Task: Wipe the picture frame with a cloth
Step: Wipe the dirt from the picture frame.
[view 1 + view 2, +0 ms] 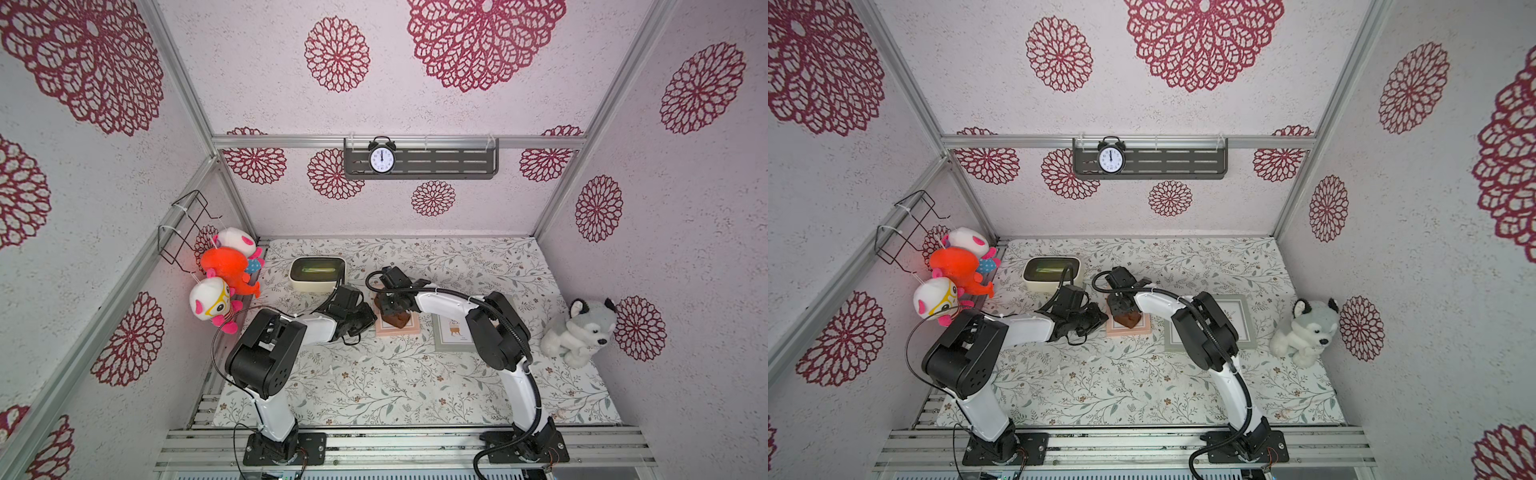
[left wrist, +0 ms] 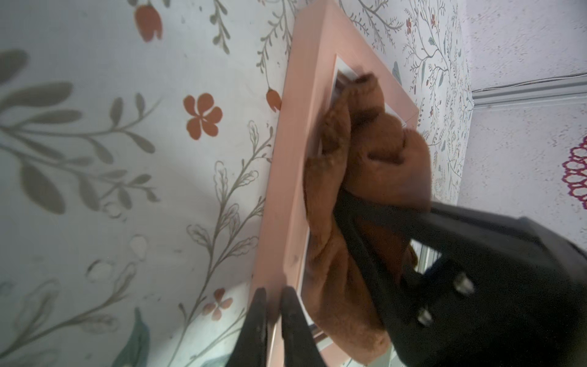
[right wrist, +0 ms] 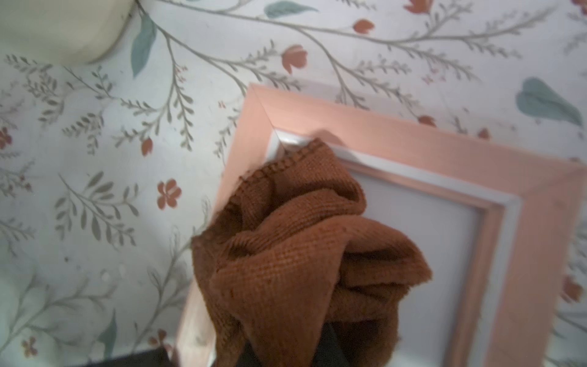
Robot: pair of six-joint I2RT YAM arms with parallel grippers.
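A pink picture frame [image 1: 390, 331] [image 1: 1121, 331] lies flat on the floral table, with a pale glass pane [image 3: 422, 254]. A brown cloth [image 1: 397, 320] [image 1: 1128, 319] [image 3: 305, 254] is bunched on the pane near one corner. My right gripper [image 1: 392, 308] [image 1: 1121, 306] points down, shut on the cloth, which hides its fingertips in the right wrist view. My left gripper [image 1: 371, 323] [image 2: 274, 298] reaches in from the left, and its two black fingers [image 2: 259, 305] pinch the frame's pink border [image 2: 286, 190] at the edge nearest that arm.
A second, grey-green picture frame [image 1: 451, 334] [image 1: 1246, 320] lies right of the pink one, partly under the right arm. A cream container [image 1: 318, 274] stands behind the left gripper. A husky plush [image 1: 582, 332] sits far right. Plush toys [image 1: 226, 270] hang on the left wall.
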